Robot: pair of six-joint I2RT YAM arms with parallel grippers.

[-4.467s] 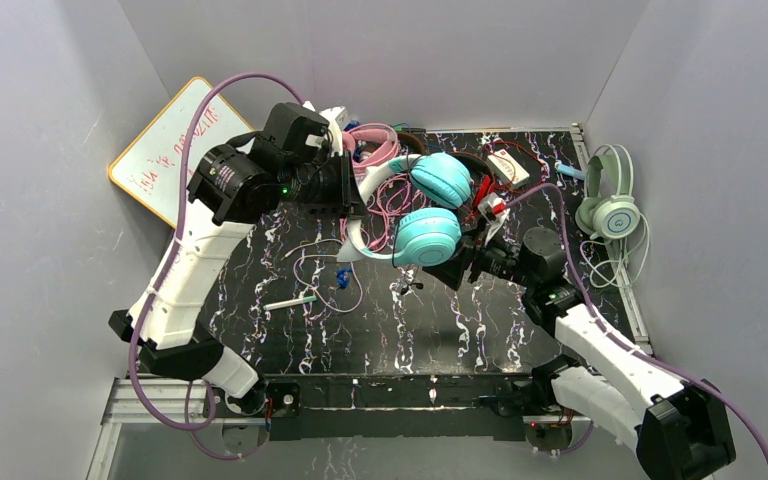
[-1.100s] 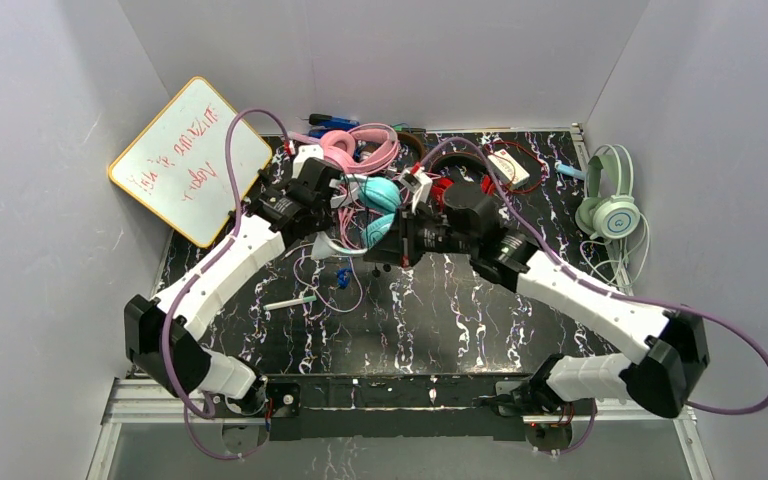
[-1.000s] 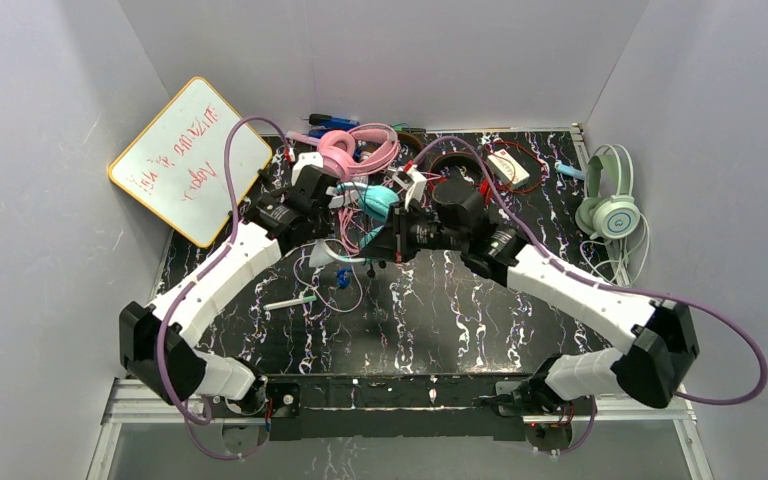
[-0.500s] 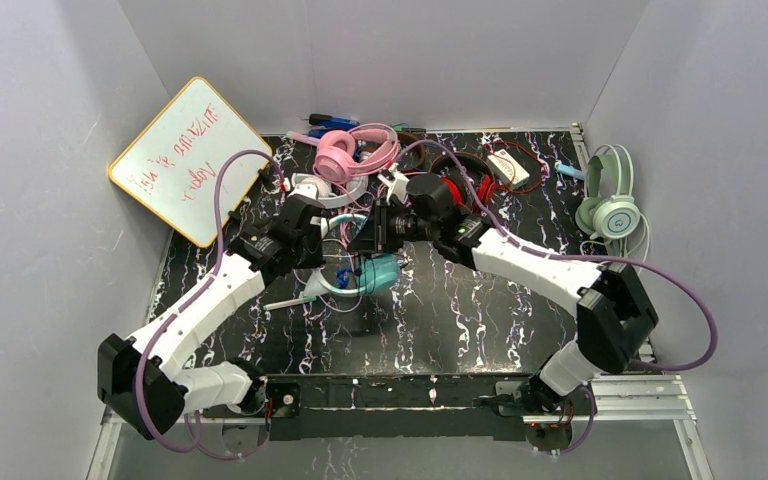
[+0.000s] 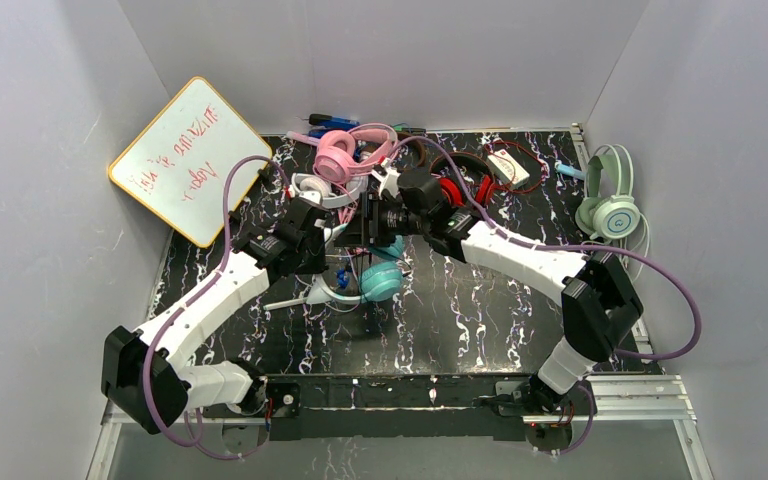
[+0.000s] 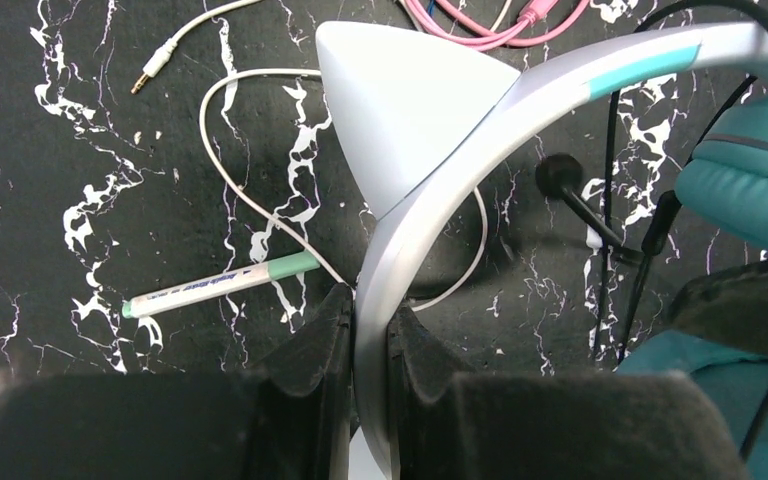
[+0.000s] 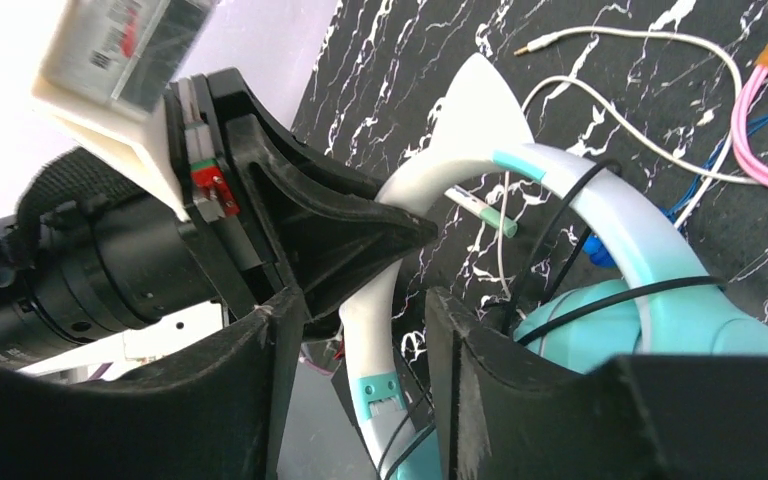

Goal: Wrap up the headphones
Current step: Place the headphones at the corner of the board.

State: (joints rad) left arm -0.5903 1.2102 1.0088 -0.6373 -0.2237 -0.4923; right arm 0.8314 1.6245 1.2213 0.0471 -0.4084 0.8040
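Note:
The teal headphones (image 5: 380,280) with a white cat-ear headband (image 6: 430,190) hang low over the middle of the black table. My left gripper (image 6: 370,320) is shut on the headband just below the ear, its pads pressed on both sides. My right gripper (image 7: 363,300) stands open around the headband's lower arm (image 7: 370,330), with a gap on each side. One teal cup (image 7: 610,320) lies right of the right finger, and black cords run over it. In the top view the two grippers, left (image 5: 315,240) and right (image 5: 370,222), meet above the headphones.
Pink headphones (image 5: 345,150), red headphones (image 5: 460,190) and a small white box (image 5: 508,165) crowd the back of the table. Mint green headphones (image 5: 610,205) lie at the right edge. A whiteboard (image 5: 185,155) leans at the left wall. A pen (image 6: 220,285) and loose white cord (image 6: 240,170) lie under the headband.
My right gripper is less open than before, with the headband between its fingers. My left arm has brought the teal headphones nearer and lower.

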